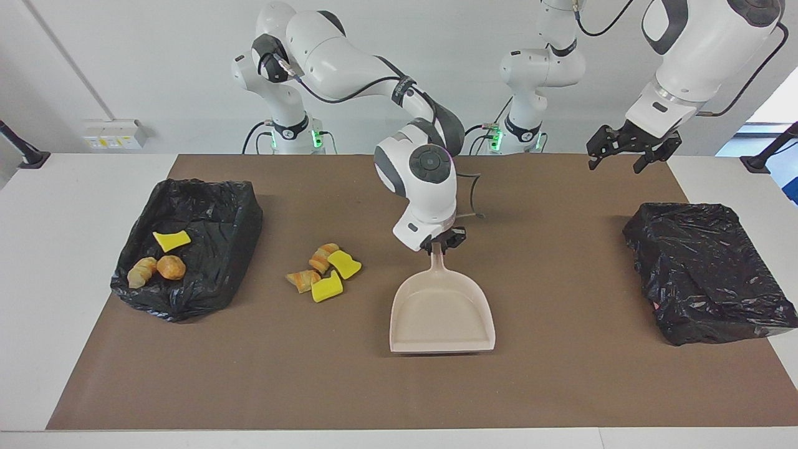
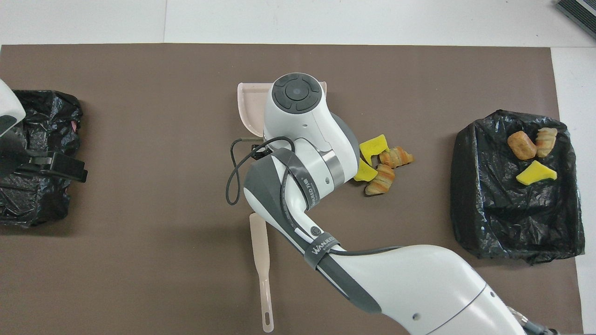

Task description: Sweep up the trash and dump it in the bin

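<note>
Trash lies in two lots: four chunks (image 1: 323, 272), yellow sponge bits and tan-orange bread-like lumps, sit clustered on the brown mat (image 1: 561, 386), while three more (image 1: 159, 257) already rest in the open black-lined bin (image 1: 230, 218) at the right arm's end of the table. The cream dustpan (image 1: 442, 315) is held just above the mat beside the loose cluster, toward the left arm's end of it, with its mouth pointing away from the robots and its handle toward them. The right gripper (image 1: 440, 244) is down at that handle, fingers closed on it.

A pale spatula-like brush (image 2: 261, 274) lies on the mat nearer to the robots than the dustpan, untouched. The left gripper (image 1: 629, 149) hangs in the air near the black-wrapped box (image 1: 711, 274) at its own end of the table, fingers spread open and holding nothing; that arm waits.

The step in hand looks like positioning the pan for a second load. To do it well, the pan probably needs turning so its mouth faces the chunks, lip pressed flat on the mat. The sweep should then push all four in together, slowly, since light sponge bits may skip past the rim.
</note>
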Available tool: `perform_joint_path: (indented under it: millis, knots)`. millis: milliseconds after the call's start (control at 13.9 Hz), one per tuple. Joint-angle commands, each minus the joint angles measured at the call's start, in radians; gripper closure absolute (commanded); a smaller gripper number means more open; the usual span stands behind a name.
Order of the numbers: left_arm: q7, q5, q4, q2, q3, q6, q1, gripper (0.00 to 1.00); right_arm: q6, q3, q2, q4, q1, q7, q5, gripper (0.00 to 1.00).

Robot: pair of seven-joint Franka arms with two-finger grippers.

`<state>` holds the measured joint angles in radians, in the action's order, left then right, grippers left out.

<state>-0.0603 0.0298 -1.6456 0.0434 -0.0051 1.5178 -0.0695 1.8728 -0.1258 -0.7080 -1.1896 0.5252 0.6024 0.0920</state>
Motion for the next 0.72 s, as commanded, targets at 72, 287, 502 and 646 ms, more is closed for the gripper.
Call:
perform_joint_path:
  millis: [72, 287, 502, 646]
  knots:
    - [-0.001, -0.017, -0.036, 0.032, -0.007, 0.01, 0.01, 0.0, 0.023, -0.014, -0.045, 0.03, 0.006, 0.014, 0.014, 1.0]
    - [-0.001, -0.017, -0.036, 0.032, -0.009, 0.01, 0.01, 0.0, 0.04, -0.014, -0.047, 0.016, 0.007, 0.014, 0.015, 1.0]
    - [0.002, -0.017, -0.036, 0.03, -0.009, 0.015, 0.01, 0.0, 0.063, -0.014, -0.048, 0.002, 0.006, 0.011, 0.015, 0.99]
    - [0.004, -0.01, -0.034, 0.016, -0.009, 0.061, 0.008, 0.0, 0.052, -0.014, -0.048, 0.002, 0.007, 0.01, 0.005, 0.77]
